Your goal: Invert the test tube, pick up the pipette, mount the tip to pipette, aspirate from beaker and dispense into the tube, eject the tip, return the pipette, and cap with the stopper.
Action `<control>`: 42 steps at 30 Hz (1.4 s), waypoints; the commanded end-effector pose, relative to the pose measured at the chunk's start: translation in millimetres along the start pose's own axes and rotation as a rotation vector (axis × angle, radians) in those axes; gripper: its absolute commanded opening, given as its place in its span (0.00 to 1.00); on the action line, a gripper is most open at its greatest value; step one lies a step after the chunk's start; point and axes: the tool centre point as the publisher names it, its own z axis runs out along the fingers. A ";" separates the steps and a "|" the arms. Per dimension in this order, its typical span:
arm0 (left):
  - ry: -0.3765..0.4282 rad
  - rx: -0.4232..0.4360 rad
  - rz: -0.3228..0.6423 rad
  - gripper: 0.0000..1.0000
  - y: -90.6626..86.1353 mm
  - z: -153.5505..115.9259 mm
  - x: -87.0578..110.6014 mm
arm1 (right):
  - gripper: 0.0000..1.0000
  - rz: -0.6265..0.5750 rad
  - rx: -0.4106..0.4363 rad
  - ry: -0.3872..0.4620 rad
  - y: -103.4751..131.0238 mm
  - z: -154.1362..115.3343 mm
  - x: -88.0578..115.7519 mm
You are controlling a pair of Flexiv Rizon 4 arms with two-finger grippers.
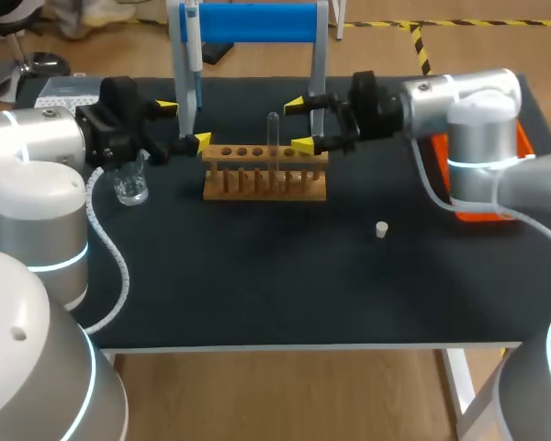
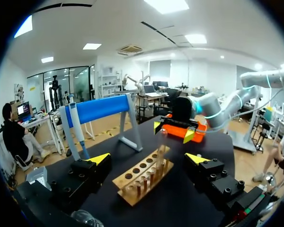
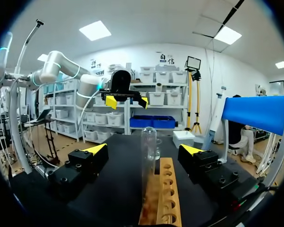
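From above, the test tube (image 1: pixel 274 138) stands upright in the wooden rack (image 1: pixel 264 184), a little right of the rack's middle. The left gripper (image 1: pixel 185 125) is at the rack's left end and the right gripper (image 1: pixel 298 124) at its right end. Both have their jaws spread wide and nothing in them. The inversion looks not yet begun, and the right gripper is the nearer one, so I'd send it in. It should take the glass around the upper part, clear of the wood, lift straight up until the tube is free of its hole, and only then turn it over. The stopper (image 1: pixel 382 229) lies alone on the mat, well away from the rack.

Over to the left wrist. The yellow fingers are wide apart with the rack's end ahead of them and nothing gripped. The tube (image 2: pixel 162 146) rises at the far end, just in front of the other arm's open fingers.

Now the right wrist, the best look of the three. The tube (image 3: pixel 148 156) is dead ahead of the open fingers and centred on the gap — lined up well for a squeeze. It's clear glass and looks empty. The top looks rounded and closed, so the mouth appears to be down in the rack. It's smooth, thin and slippery, so close on it gently but squarely.
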 end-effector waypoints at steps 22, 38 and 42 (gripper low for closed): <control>0.001 0.008 0.001 1.00 2.4 -0.2 -0.1 | 1.00 0.016 -0.026 0.037 -8.6 29.4 -7.4; 0.001 0.008 0.001 1.00 2.4 -0.2 -0.1 | 0.85 -0.002 -0.018 0.004 -4.2 36.8 -7.0; 0.001 0.008 0.001 1.00 2.4 -0.2 -0.1 | 0.70 0.002 -0.019 -0.005 -3.8 37.0 -6.8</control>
